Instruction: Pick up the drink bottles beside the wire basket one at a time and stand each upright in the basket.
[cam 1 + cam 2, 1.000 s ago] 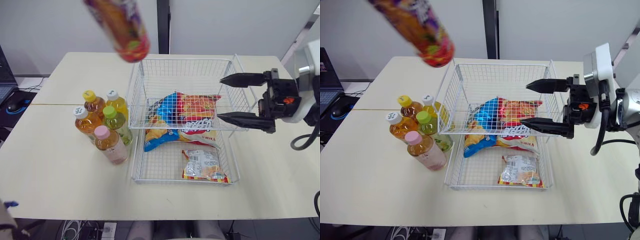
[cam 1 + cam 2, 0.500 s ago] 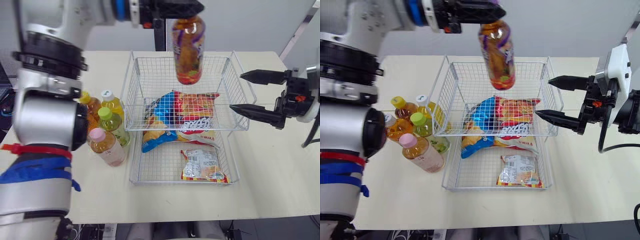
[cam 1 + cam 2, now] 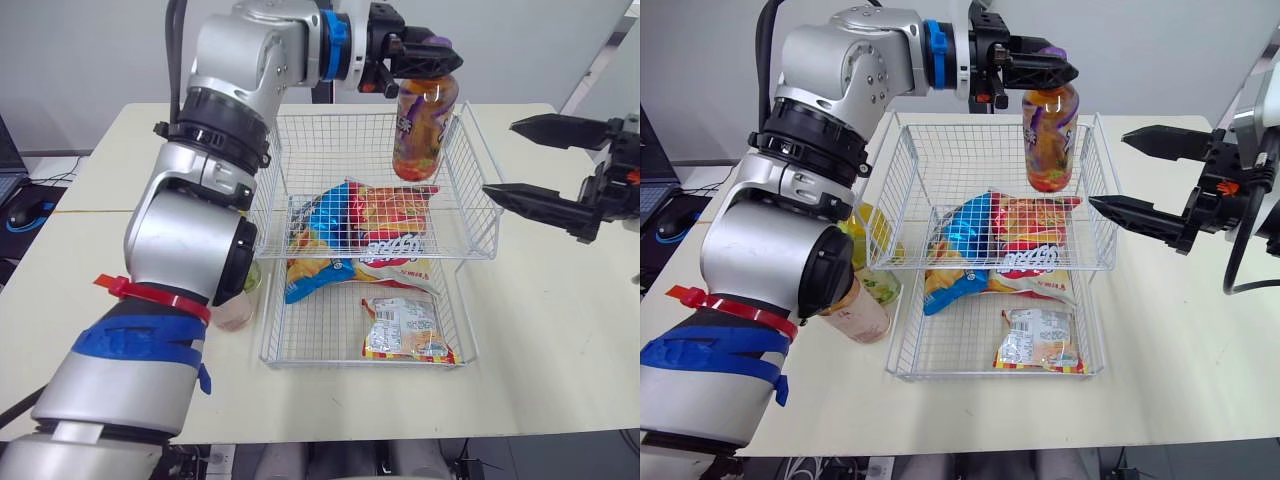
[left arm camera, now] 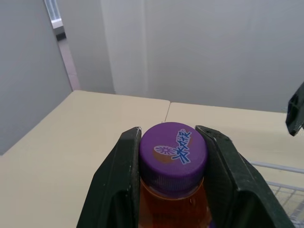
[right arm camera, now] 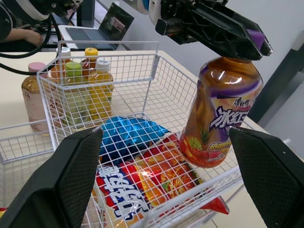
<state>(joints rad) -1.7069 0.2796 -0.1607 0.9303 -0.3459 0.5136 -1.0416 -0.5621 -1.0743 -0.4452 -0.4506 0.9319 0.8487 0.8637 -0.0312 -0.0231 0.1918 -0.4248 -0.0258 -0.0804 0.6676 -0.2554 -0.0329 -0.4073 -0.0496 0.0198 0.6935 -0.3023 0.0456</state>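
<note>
My left gripper is shut on the purple cap of an orange drink bottle. It holds the bottle upright above the far right corner of the wire basket. Both fingers press the sides of the cap. My right gripper hangs open just right of the basket, apart from the bottle. Several other bottles stand on the table left of the basket, largely hidden behind my left arm; the pink-capped one shows at its lower edge.
Bags of crisps lie across the middle of the basket and a small snack packet at its near end. A laptop sits on a desk beyond the table, and a mouse off the table's left.
My left arm has swung the bottle from high at the left, rightward and down over the basket's far right corner, turning it upright. My right gripper has drawn back to the right, still open.
</note>
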